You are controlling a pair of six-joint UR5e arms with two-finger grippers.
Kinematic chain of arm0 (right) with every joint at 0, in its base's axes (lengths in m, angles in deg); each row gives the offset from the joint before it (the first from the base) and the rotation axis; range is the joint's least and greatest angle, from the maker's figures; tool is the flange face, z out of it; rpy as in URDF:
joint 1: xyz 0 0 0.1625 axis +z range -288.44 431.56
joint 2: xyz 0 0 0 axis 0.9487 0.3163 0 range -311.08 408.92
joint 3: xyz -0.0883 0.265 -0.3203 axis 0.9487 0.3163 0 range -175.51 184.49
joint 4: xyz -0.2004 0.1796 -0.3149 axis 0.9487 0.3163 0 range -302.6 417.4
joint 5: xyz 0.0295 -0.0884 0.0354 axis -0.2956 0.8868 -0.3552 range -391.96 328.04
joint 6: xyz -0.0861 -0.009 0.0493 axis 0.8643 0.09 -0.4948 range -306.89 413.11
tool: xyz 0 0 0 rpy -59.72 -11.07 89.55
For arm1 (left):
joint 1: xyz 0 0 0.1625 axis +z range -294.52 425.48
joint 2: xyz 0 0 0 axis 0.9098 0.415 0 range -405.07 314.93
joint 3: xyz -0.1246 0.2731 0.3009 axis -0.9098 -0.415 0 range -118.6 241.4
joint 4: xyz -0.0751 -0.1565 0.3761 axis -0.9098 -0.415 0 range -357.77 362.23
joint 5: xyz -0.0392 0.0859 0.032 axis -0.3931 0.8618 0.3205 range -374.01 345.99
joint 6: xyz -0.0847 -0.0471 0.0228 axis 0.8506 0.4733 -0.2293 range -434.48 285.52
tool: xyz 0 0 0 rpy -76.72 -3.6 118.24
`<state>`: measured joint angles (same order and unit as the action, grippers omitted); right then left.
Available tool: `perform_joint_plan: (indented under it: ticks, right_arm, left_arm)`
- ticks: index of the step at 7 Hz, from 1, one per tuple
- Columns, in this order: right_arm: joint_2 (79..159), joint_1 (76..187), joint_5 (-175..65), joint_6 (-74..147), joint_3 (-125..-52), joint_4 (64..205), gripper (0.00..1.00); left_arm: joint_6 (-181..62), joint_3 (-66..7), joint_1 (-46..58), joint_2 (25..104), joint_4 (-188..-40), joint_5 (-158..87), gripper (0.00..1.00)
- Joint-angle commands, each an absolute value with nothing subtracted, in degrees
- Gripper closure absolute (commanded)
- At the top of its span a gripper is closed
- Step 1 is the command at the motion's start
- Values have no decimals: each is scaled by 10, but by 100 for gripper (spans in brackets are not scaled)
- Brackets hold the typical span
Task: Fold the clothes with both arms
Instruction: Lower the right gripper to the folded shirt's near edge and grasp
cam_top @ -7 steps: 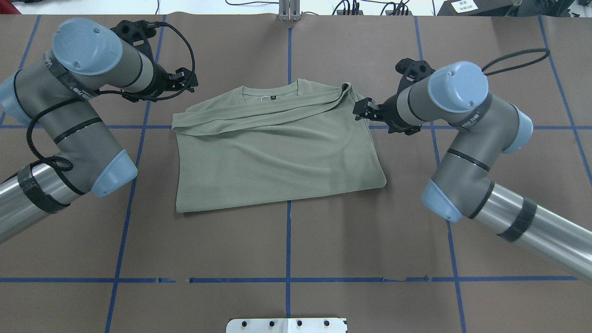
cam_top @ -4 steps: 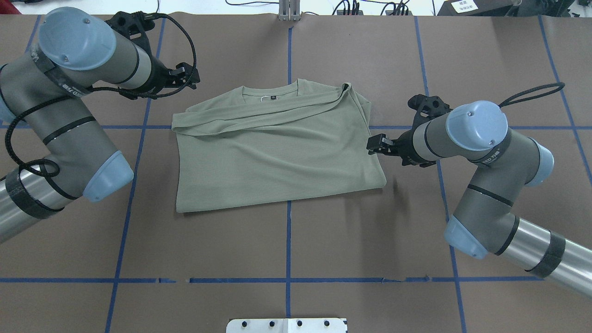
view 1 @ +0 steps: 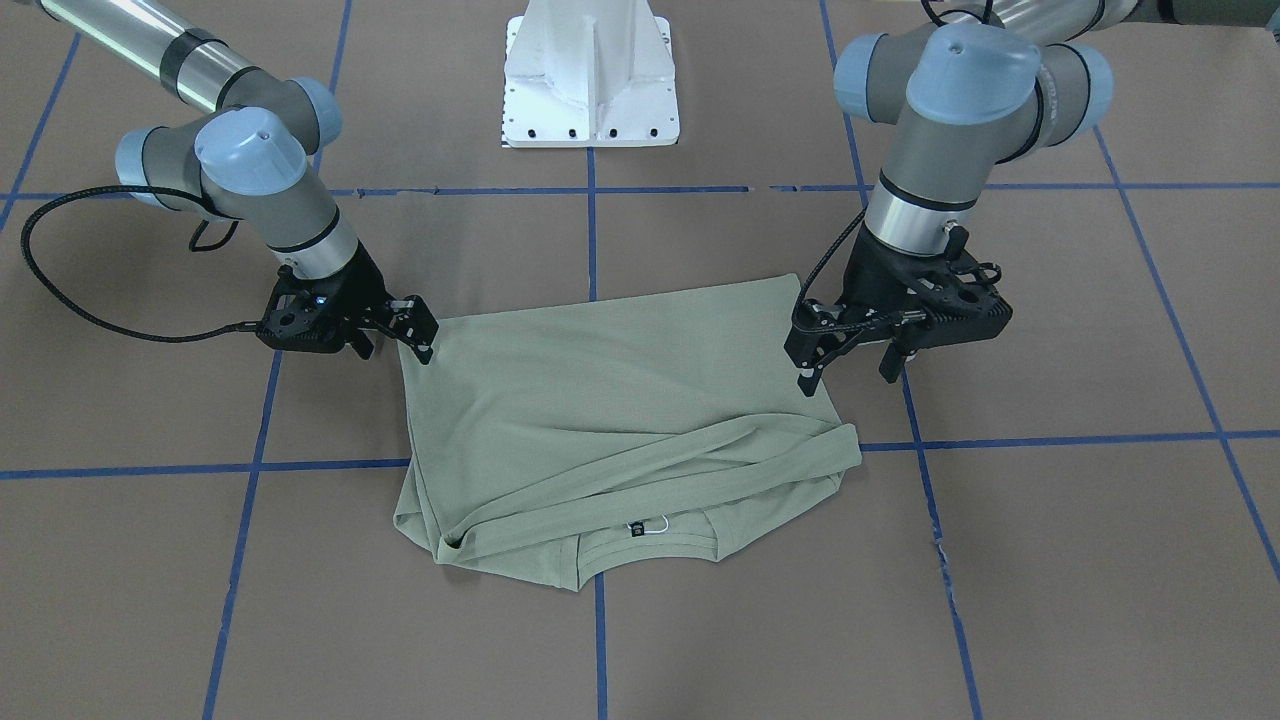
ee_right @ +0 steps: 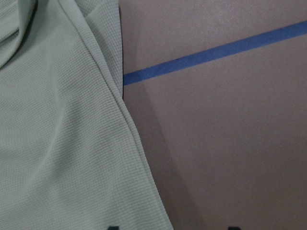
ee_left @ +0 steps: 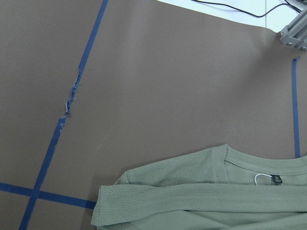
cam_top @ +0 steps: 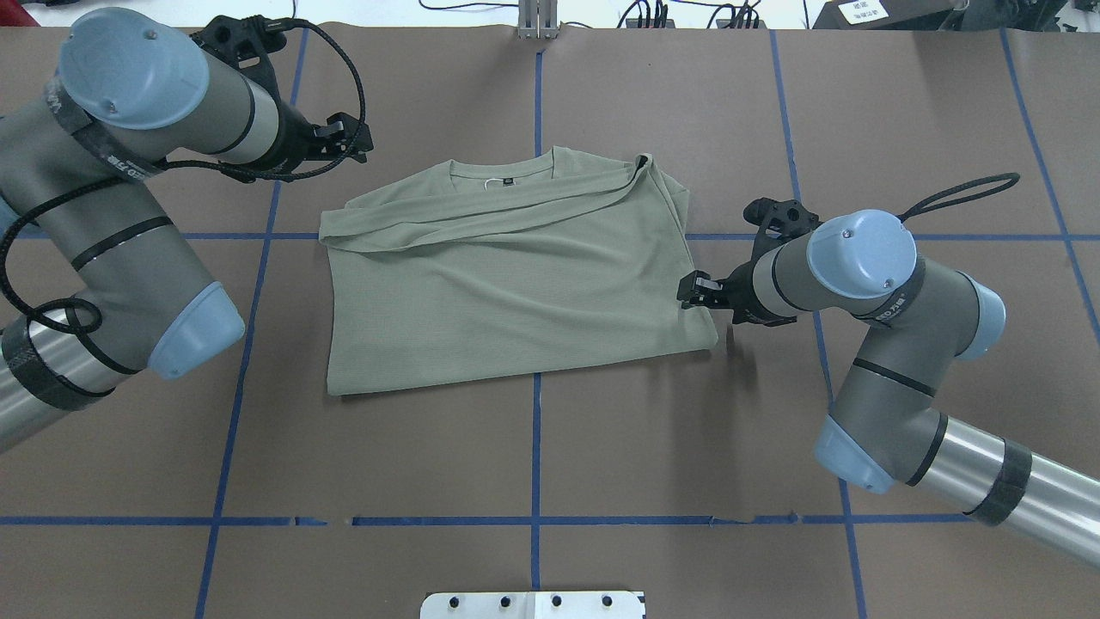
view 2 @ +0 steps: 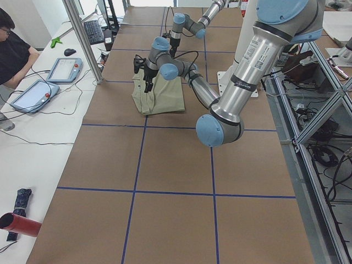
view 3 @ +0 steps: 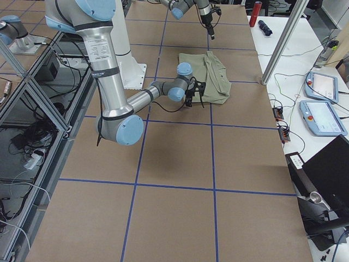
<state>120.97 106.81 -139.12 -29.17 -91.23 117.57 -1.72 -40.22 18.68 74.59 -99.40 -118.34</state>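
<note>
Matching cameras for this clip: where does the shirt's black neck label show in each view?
Front-facing: neck label, lower centre.
Overhead: label, upper centre.
Left side: too small to tell.
Right side: too small to tell.
Left wrist: label, bottom right.
Right wrist: not in it.
Shared landmark: white string loop beside it.

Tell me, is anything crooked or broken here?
The shirt lies crooked, its hem slanting against the blue tape. A torn spot crinkles the tape in the left wrist view.
</note>
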Motion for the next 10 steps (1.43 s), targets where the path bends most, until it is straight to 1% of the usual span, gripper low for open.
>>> perform_joint_plan:
  ticks: [1, 4, 5, 7, 8, 10]
  right_arm:
    - [1209, 1067, -1392, -292, -914, 1175, 25]
    - [1202, 1058, -1392, -293, -914, 1175, 27]
    - [1202, 1055, -1391, -293, -914, 1175, 32]
    - [1201, 1054, -1394, -293, -916, 1175, 84]
    - [1201, 1056, -1398, -292, -924, 1175, 100]
    - [1206, 1058, -1398, -292, -926, 1176, 100]
  left_arm:
    - [-19, -403, 187, 743, -995, -1182, 1]
    - [-21, -403, 186, 741, -995, -1182, 1]
    - [-21, -403, 186, 741, -995, -1182, 1]
    - [-21, -402, 186, 741, -995, -1182, 1]
    - [-21, -403, 186, 740, -996, -1182, 1]
    - [-18, -404, 186, 745, -995, -1182, 1]
